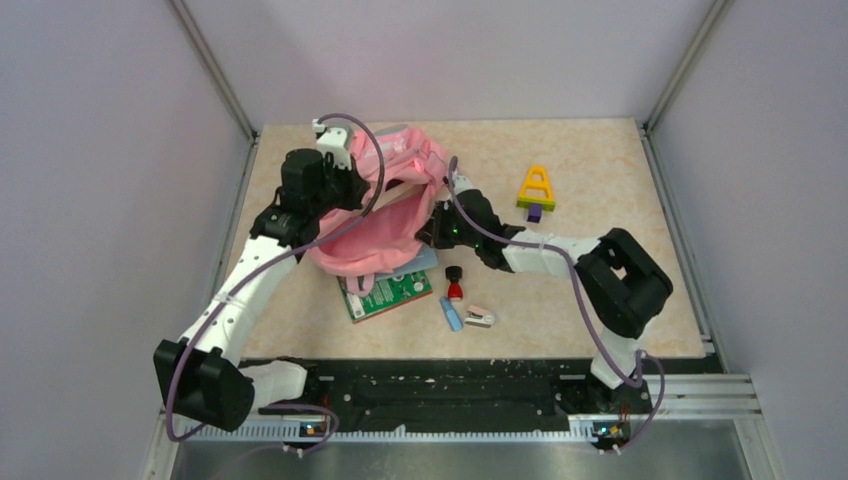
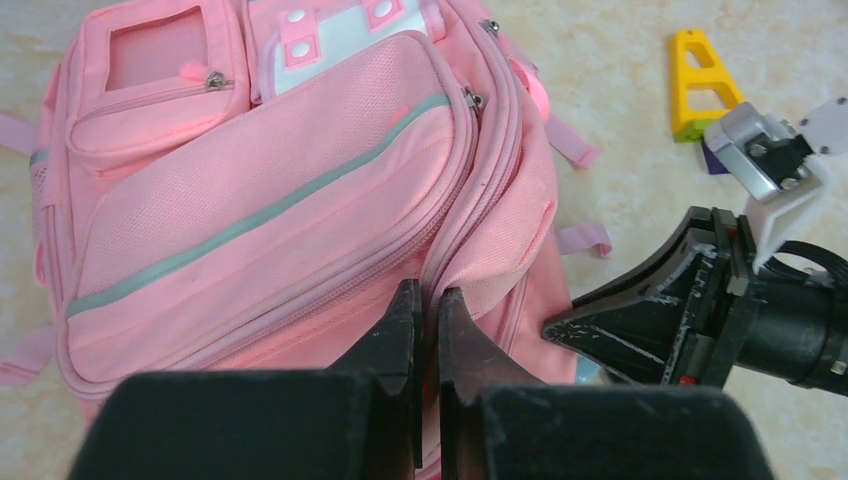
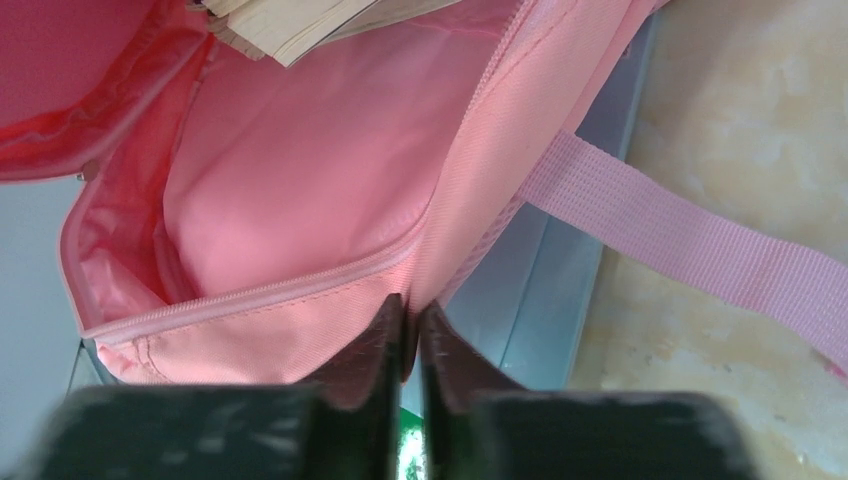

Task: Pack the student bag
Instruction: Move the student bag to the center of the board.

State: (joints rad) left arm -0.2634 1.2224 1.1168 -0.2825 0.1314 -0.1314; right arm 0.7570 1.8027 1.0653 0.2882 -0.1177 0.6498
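1. Table: flat top with a beige, marbled finish; grey walls on three sides.
2. Student bag: pink woven fabric backpack, lying left of table centre between the two arms; soft and slumped; front pocket crossed by a grey-mint stripe; white-pink patch with press studs at the top in the left wrist view; main zip open, showing a smooth pink lining; edges of a paper stack show at the mouth; a ribbed webbing strap trails onto the table.
3. Left arm: reaches up and inward to the bag's left side; left gripper has its black fingers pressed together, pinching bag fabric beside a zip seam.
4. Right arm: elbow bent at the right, forearm running leftward to the bag; right gripper is clamped on the zipped rim of the opening.
5. Green book: flat and rectangular; partly under the bag's near edge.
6. Yellow A-shaped block: rigid plastic; a purple block touches its base.
7. Pink stapler: just beside a small blue item.
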